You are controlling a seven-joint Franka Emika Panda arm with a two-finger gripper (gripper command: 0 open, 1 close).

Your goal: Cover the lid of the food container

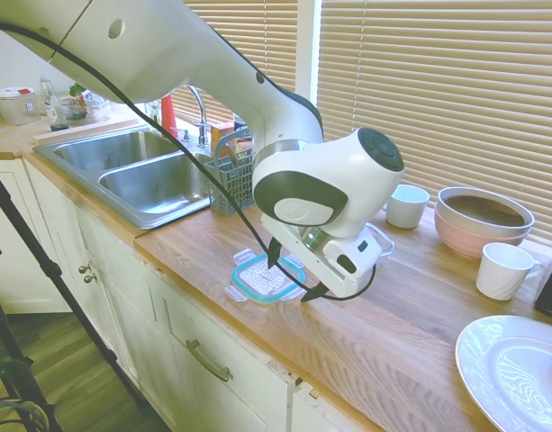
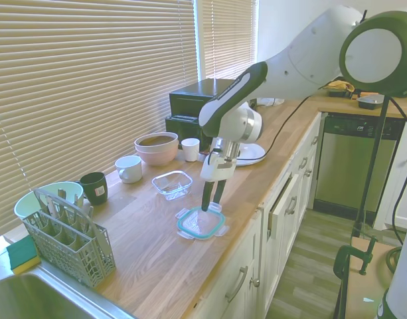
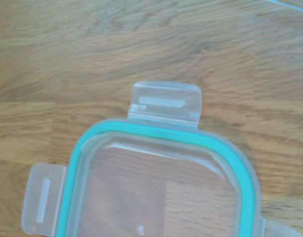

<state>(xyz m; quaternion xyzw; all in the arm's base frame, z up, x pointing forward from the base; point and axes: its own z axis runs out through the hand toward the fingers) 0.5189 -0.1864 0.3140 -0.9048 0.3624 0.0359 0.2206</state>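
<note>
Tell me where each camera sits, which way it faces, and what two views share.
First exterior view: by the plate end, looking across the counter toward the sink; the arm enters from the left, gripper above the lid.
Second exterior view: opposite side, looking along the counter; the arm enters from the right.
Wrist view: looking down at the lid's corner; no robot part shows.
Shared: lid, food container, pink bowl.
</note>
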